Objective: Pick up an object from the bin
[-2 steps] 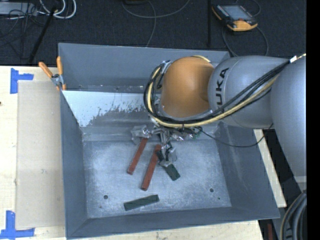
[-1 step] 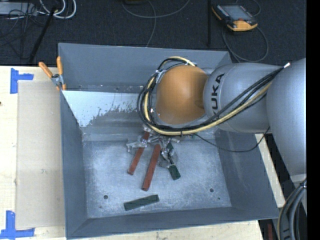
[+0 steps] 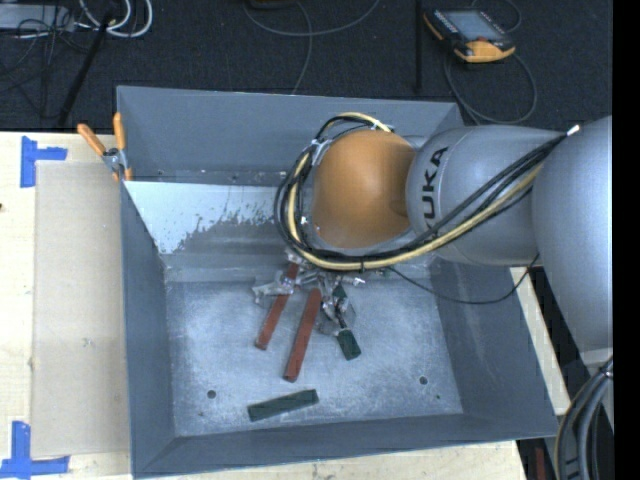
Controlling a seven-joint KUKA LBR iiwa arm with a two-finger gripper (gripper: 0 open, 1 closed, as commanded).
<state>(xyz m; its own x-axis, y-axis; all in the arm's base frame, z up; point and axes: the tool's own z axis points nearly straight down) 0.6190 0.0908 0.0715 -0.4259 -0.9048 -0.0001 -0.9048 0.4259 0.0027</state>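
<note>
The end effector (image 3: 310, 294) sits low in the middle of the grey metal bin (image 3: 145, 368), tucked under the arm's rounded orange cover (image 3: 358, 188). From up here that cover hides enough that I cannot tell whether the end effector is spread or closed.

Right at it are the upper ends of two reddish-brown flat sticks, the shorter stick (image 3: 271, 324) on the left and the longer stick (image 3: 301, 340) just beside it, both slanting down toward the bin's near wall. A small dark green block (image 3: 348, 346) lies just right of the longer stick, close under the tool's metal. Well apart, by the near wall, rests a dark green flat bar (image 3: 283, 405).

The sticks look like the pick here, possibly the longer one. To do it well, close across one stick's narrow width only, near its upper end. Keep the neighbouring stick and the green block out of the bite, then lift straight up so nothing drags along.
</note>
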